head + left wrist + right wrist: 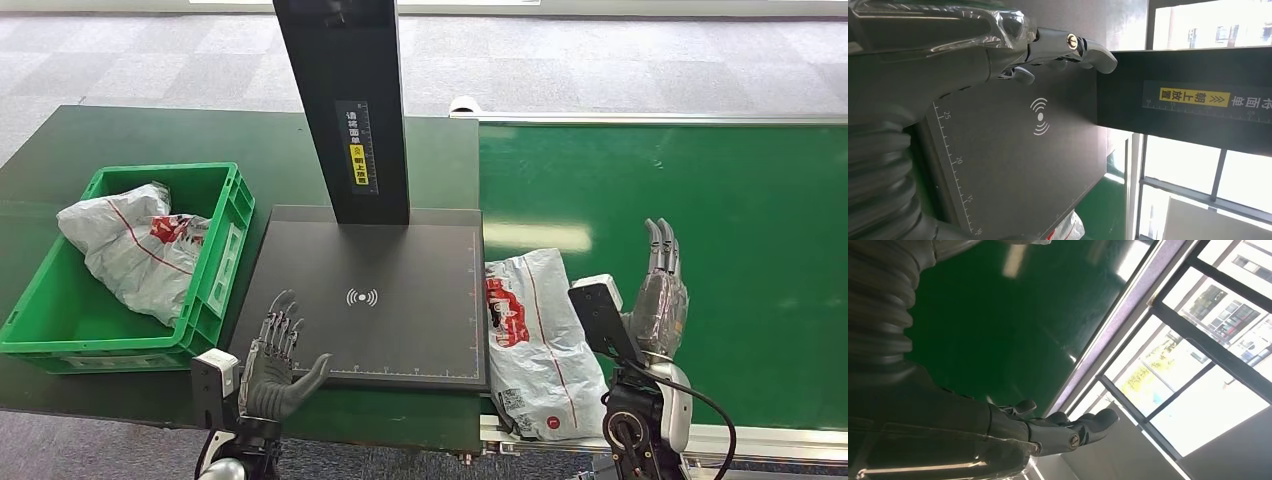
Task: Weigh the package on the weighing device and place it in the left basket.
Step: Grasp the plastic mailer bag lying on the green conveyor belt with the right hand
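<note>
- Left hand [275, 360] at the scale's [400, 300] near edge, fingers spread, holding nothing.
- Right hand [660, 300] upright over the green belt [740, 220], fingers straight, empty.
- Package [535, 340] lies between scale and right hand, on the belt's edge.
- Green basket [215, 280] on the tabletop [100, 140], left of scale, holds another bagged package [135, 245].

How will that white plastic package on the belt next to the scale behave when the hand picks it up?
The white package looks like a crinkled, glossy poly bag, so it will probably sag and fold rather than stay stiff. Its film may slip between fingers. Lying flat on the belt, it seems unlikely to roll.
</note>
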